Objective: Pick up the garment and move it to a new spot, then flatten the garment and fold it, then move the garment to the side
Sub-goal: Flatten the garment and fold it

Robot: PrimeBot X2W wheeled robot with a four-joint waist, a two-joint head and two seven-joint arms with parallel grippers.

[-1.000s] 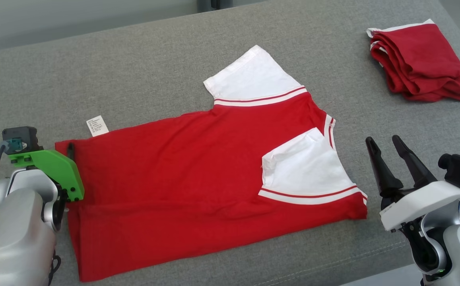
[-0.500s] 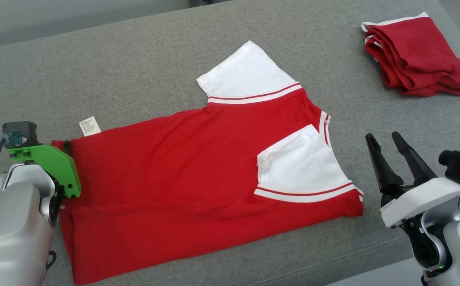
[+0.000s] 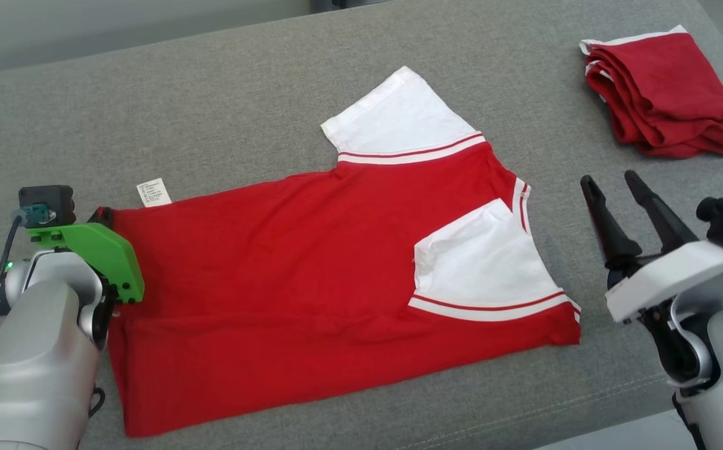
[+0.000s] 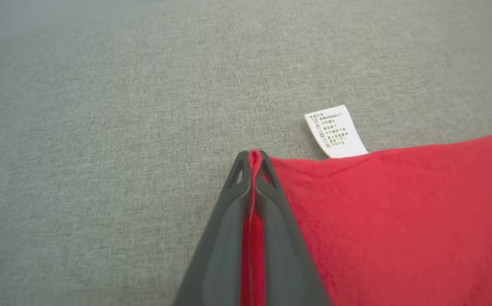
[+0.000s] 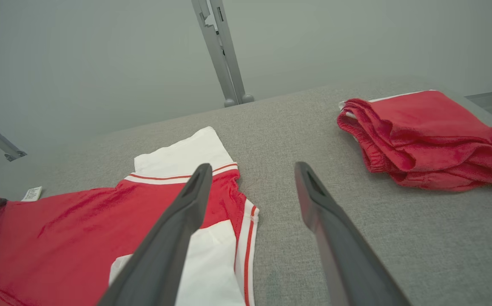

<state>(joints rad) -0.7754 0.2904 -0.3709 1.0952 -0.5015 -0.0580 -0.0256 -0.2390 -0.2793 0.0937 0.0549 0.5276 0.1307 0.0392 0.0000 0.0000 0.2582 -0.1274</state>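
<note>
Grey fabric-covered table [image 3: 211, 112] underneath everything. Spread flat across its middle, a red short-sleeved cloth shirt [image 3: 286, 275] with white sleeves and red-and-white striped trim: hem at the left, sleeves at the right, the near sleeve folded in over the red body, the far sleeve lying out on the grey cloth. At the far right corner, well apart from the shirt, a folded pile of red fabric [image 3: 673, 106] with a white edge. At the near right, near the shirt's collar end but clear of it, the right hand [image 3: 610, 179], long dark fingers spread wide with nothing between them. At the left, the left hand [image 4: 253, 159], pinched fully together on the far left corner of the hem, a thin fold of red cloth between the fingers. Just right of that grip, a small white printed care label [image 3: 154, 192] sticking out from the shirt's far edge onto the table.
</note>
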